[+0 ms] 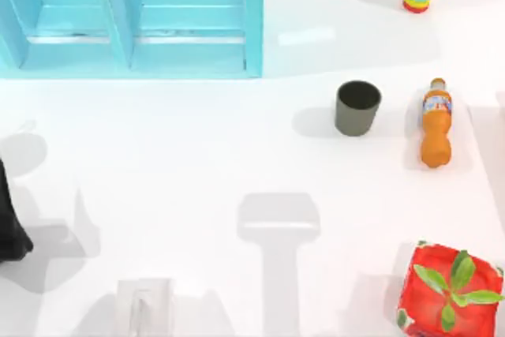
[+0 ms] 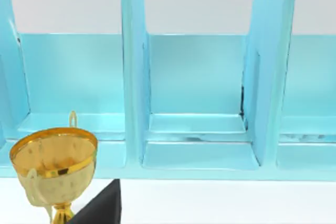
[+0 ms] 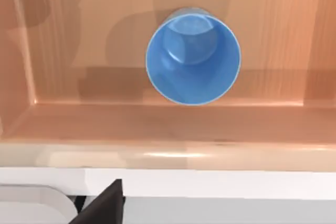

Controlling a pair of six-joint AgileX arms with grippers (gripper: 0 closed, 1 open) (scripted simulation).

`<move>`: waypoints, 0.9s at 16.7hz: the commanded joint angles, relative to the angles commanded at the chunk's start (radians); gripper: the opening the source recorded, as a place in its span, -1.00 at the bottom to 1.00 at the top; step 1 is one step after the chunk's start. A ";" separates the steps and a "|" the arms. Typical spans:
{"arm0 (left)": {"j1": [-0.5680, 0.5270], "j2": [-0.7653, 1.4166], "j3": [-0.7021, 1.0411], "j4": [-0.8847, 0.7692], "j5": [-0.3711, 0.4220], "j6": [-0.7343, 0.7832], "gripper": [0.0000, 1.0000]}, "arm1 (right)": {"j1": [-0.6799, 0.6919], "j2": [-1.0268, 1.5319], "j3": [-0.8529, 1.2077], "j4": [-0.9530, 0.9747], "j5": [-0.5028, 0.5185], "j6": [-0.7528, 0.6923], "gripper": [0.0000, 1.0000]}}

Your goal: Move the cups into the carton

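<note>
Well, starting at my right claw [image 3: 102, 205]: a dark sliver of it sits at the edge of the right wrist view, and I cannot tell how far open it is. Nothing appears to be in its hold, since the blue cup [image 3: 192, 59] stands apart from it, upright and mouth up on the floor of the wood-toned carton [image 3: 157, 124]. I take that half of the job as done. The camera looks almost straight down into the cup, so I judge this arm to be poised above the carton. Farther out, the dark olive-grey cup [image 1: 357, 107] stands upright on the white surface [image 1: 197, 163], on its right half, not yet moved. An orange bottle [image 1: 435, 122] lies on its side just beside it, not touching. Upright and tapered, that cup should suit a grip across the rim, but a wide approach could nudge the bottle and set it rolling. My left arm [image 1: 9, 226] is parked at the left edge. Its claw [image 2: 100, 208] faces a turquoise rack [image 2: 131, 77] with a gold trophy [image 2: 52, 163] close by, and I cannot tell its opening either.
</note>
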 joint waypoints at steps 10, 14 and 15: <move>0.000 0.000 0.000 0.000 0.000 0.000 1.00 | 0.110 0.101 0.123 -0.015 0.003 0.107 1.00; 0.000 0.000 0.000 0.000 0.000 0.000 1.00 | 0.355 0.306 0.343 -0.012 0.022 0.354 1.00; 0.000 0.000 0.000 0.000 0.000 0.000 1.00 | 0.432 0.365 0.404 -0.010 0.029 0.432 1.00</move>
